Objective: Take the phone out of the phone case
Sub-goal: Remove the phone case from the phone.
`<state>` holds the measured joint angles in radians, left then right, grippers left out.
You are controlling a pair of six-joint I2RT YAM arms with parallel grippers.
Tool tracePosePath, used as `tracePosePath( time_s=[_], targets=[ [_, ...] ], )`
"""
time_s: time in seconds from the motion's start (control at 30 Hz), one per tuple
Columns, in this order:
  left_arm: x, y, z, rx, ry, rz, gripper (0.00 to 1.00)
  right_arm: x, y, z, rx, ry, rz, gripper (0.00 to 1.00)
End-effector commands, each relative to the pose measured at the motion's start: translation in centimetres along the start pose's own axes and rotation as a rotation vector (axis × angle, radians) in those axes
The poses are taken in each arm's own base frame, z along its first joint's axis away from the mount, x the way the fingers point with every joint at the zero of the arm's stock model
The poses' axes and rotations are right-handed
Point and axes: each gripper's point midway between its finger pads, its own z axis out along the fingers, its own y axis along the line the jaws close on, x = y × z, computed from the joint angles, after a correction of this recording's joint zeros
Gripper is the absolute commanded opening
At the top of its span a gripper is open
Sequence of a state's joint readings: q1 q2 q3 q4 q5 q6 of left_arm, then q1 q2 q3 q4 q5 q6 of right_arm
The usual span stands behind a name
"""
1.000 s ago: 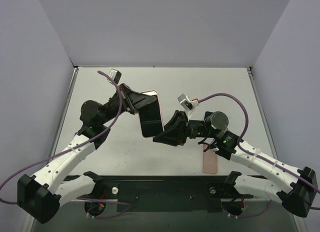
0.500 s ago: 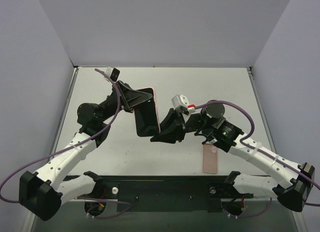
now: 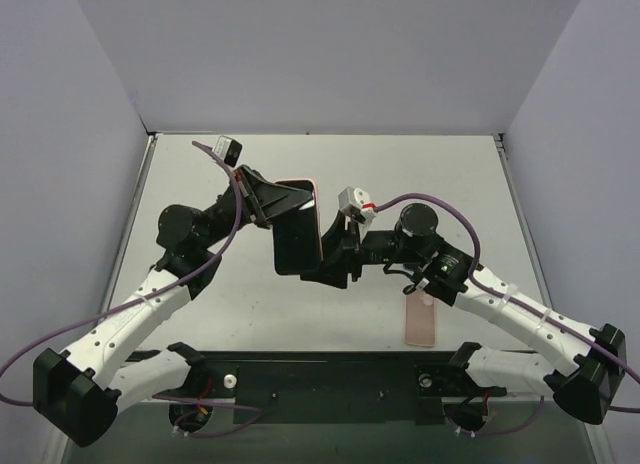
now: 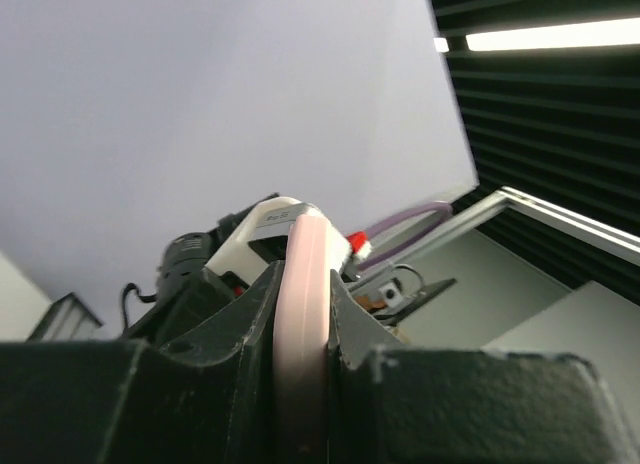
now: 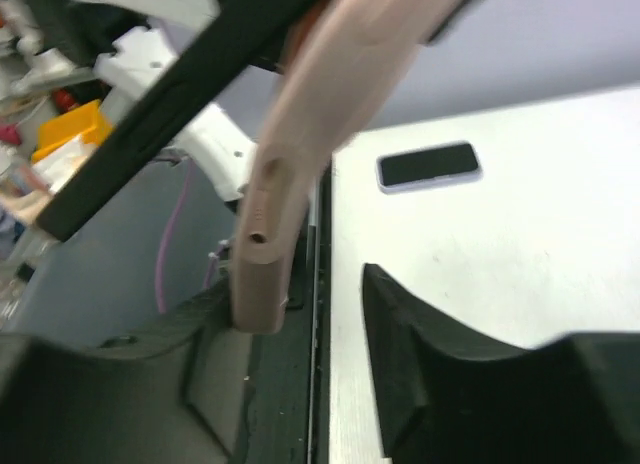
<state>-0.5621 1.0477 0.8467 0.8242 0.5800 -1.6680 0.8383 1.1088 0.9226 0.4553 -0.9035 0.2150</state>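
- The left gripper [image 3: 264,206] is clamped on the far end of the phone case [image 3: 298,234] and holds it above the desk [image 3: 220,314]. Prying could twist it loose.
- The case's long axis runs far to near, with its dark face turned up and leftward.
- The right gripper [image 3: 333,266] is partly open and empty, straddling the case's near corner. An off-centre pinch would likely slip.

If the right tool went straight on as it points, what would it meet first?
The pink phone case clamped in the left tool; its lower corner sits between the right tool's fingers, so contact is likely immediate.
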Motion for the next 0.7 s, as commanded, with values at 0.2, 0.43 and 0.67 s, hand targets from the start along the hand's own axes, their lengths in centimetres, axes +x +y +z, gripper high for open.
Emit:
tracePosePath(
  time_s=[0.2, 0.43, 0.67],
  targets=[
    [-1.6, 3.0, -0.7, -0.289, -0.063, 0.314, 0.0, 7.3, -5.6, -8.6, 0.64, 0.005, 0.347, 0.75],
    [-2.7, 7.1, -1.4, -0.324, -0.116, 0.335, 0.0, 7.1, -4.1, -10.3, 0.712, -0.075, 0.585, 0.7],
    [-3.0, 8.2, -2.6, -0.346, -0.168, 0.335, 0.0, 3.1, -2.0, -7.8, 0.513, -0.213, 0.718, 0.4]
  ],
)
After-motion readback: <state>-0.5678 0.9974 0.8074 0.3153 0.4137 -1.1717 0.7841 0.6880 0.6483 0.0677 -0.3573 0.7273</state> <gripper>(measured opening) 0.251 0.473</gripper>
